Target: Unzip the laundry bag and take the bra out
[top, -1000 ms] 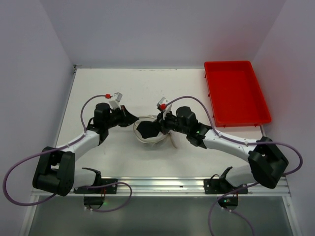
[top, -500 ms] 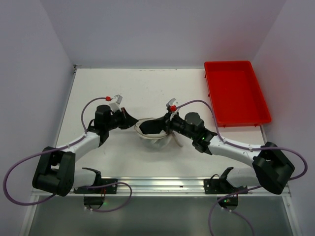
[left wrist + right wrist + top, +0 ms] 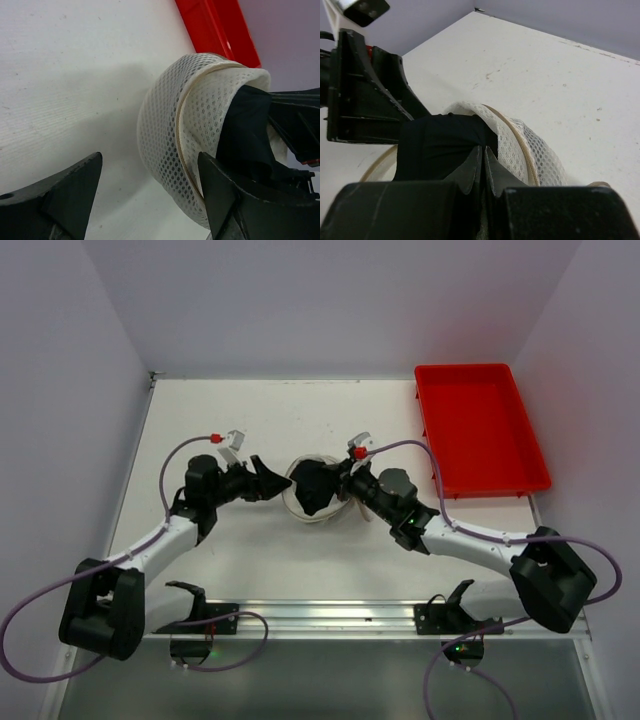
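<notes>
The laundry bag (image 3: 298, 502), a cream-white mesh pod, stands opening up at the table's middle with its wire rim (image 3: 183, 140) showing. The black bra (image 3: 314, 487) bulges out of its opening. My right gripper (image 3: 338, 486) is shut on the bra (image 3: 437, 145), its fingertips (image 3: 479, 159) pinching the black fabric right beside the mesh (image 3: 535, 150). My left gripper (image 3: 274, 483) is open just left of the bag. In the left wrist view its fingers (image 3: 75, 187) stand wide, and the bag (image 3: 162, 135) lies beyond them with nothing gripped.
A red plastic tray (image 3: 478, 428) stands at the back right, its edge (image 3: 215, 25) also showing in the left wrist view. White walls close in the table on the left, right and back. Cables loop over both arms.
My left gripper has opened and let go of the bag. The right gripper has drawn the bra up and back, and the bag's opening still faces up.
</notes>
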### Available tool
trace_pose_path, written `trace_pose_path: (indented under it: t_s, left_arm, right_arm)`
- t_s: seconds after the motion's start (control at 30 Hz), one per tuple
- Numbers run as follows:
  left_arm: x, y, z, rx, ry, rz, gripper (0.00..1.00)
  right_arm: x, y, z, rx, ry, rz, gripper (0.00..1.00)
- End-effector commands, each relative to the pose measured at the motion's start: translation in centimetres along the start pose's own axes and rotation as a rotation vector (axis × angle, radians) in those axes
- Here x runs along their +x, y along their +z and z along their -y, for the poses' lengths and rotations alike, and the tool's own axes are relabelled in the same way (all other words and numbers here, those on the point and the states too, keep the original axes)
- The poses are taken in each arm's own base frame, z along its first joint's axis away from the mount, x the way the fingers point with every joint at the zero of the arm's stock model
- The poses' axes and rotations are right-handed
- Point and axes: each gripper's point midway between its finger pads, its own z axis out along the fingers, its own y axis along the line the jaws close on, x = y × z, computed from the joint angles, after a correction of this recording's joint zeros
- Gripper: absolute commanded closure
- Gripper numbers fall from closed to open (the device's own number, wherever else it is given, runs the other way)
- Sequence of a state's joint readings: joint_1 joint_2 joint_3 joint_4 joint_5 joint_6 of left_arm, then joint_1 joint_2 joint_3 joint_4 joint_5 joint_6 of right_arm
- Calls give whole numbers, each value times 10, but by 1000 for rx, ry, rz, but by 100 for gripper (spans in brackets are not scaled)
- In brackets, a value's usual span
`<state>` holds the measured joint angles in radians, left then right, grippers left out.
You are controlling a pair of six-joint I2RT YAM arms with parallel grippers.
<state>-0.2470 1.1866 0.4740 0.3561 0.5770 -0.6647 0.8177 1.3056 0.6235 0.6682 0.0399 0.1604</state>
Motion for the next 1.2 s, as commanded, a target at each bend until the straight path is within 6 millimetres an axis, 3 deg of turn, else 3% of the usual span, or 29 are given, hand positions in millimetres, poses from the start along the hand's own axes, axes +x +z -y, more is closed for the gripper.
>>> trace_pose_path:
  t_s: [0.0, 0.2, 0.4, 0.7, 0.77, 0.8, 0.87, 0.9, 0.97, 1.0, 1.07, 1.17]
  left_arm:
    - [-17, -8, 14, 14, 51, 36, 19]
    - [-9, -16, 15, 13, 43, 40, 18]
    - [0, -11, 16, 61, 31, 12, 18]
    - [8, 1, -11, -30, 5, -18, 23]
    - [10, 1, -14, -37, 13, -15, 36]
    - [10, 1, -16, -43, 16, -9, 53]
    - [12, 2, -14, -25, 13, -9, 67]
    - [15, 2, -14, -13, 11, -12, 77]
    - [18, 1, -11, 22, -2, 13, 88]
    - [19, 0, -9, 35, -9, 22, 99]
    - [22, -1, -10, 40, -28, 38, 100]
    - [21, -1, -17, -7, -16, 32, 100]
  right_arm:
    - [-19, 4, 9, 54, 26, 86, 100]
    - [-15, 9, 14, 88, 60, 78, 100]
    - [-11, 16, 10, 70, 80, 64, 100]
    - [-13, 22, -2, 8, 95, 46, 100]
    - [4, 24, -2, 6, 99, -6, 100]
    - [10, 24, 0, 17, 106, -20, 100]
    - [29, 22, 4, 31, 102, -65, 100]
    - [33, 21, 6, 41, 101, -82, 100]
    - [39, 19, 7, 43, 99, -102, 100]
    - [43, 19, 6, 34, 98, -112, 100]
    - [55, 23, 1, 8, 97, -161, 98]
    - [62, 29, 3, 20, 101, -202, 79]
